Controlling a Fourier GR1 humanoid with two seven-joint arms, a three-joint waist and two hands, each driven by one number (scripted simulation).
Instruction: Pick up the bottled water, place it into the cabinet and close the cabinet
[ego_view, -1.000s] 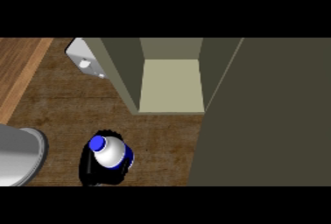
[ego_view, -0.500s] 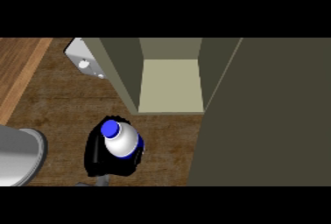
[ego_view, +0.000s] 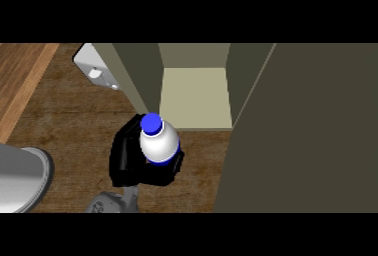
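Observation:
The bottled water (ego_view: 159, 143), white with a blue cap, is held above the wooden counter (ego_view: 74, 125), cap tilted toward the cabinet. My left hand (ego_view: 127, 162) is shut on it, black fingers wrapped round its lower body and hiding the base. The bottle's cap sits just in front of the cabinet's (ego_view: 193, 97) open compartment, near its left wall. The cabinet door (ego_view: 310, 130) stands swung open at the right. My right hand does not show.
A white wall socket (ego_view: 94, 67) sits at the upper left beside the cabinet. A grey rounded shape (ego_view: 18, 177) fills the lower left edge. A lighter wooden strip (ego_view: 22, 75) runs along the far left.
My left hand has carried the bottle up the view and to the right, from mid-counter to the front of the cabinet's opening. The cabinet door has not moved.

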